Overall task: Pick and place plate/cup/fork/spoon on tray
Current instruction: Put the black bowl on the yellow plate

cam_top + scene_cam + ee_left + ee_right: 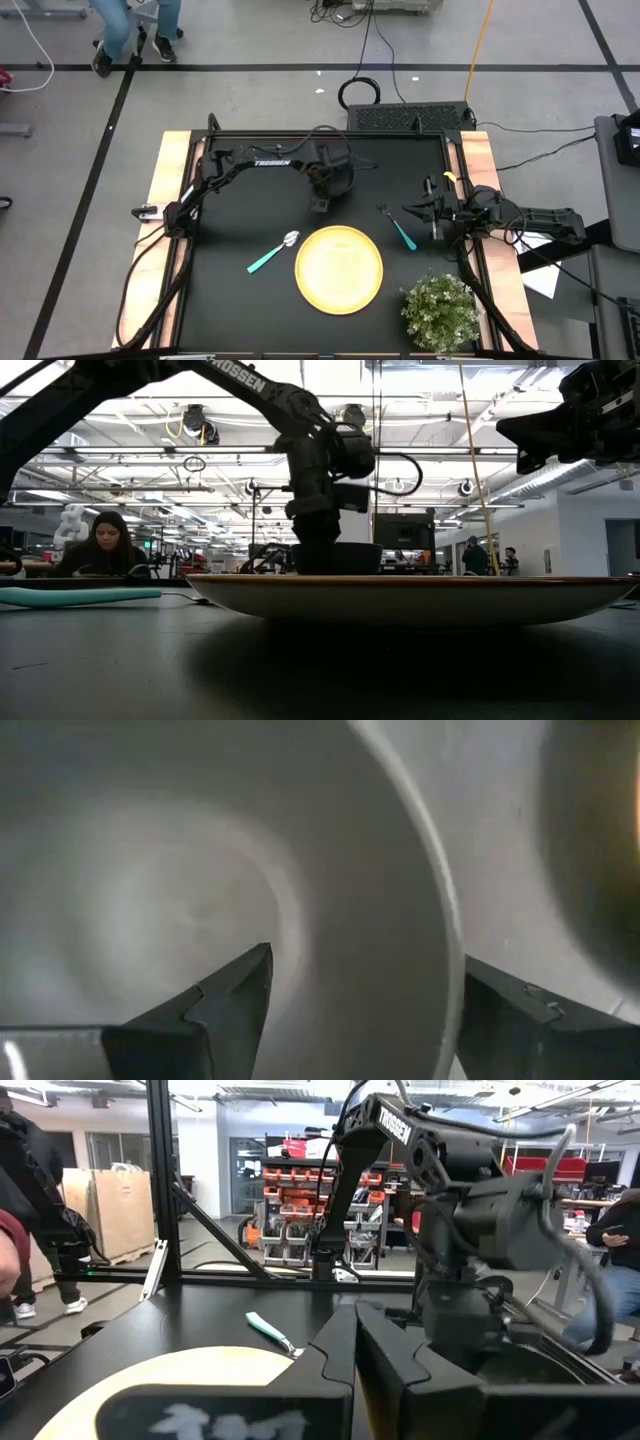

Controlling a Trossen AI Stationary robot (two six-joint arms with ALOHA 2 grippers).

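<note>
The dark cup (pixel 336 557) stands on the black table behind the yellow plate (pixel 338 268). My left gripper (pixel 365 970) is open and points down over the cup. One finger is inside the cup and one is outside its rim (pixel 440 910); I cannot tell whether either touches it. The teal-handled spoon (pixel 272 255) lies left of the plate. The teal-handled fork (pixel 398 228) lies to the plate's right, at its far side. My right gripper (pixel 355 1320) is shut and empty, raised above the table near the fork (pixel 415 210).
A potted green plant (pixel 440 310) stands at the table's near right corner, close to the plate. Wooden strips (pixel 165 200) run along the table's left and right sides. A person (pixel 100 545) sits in the room beyond the table.
</note>
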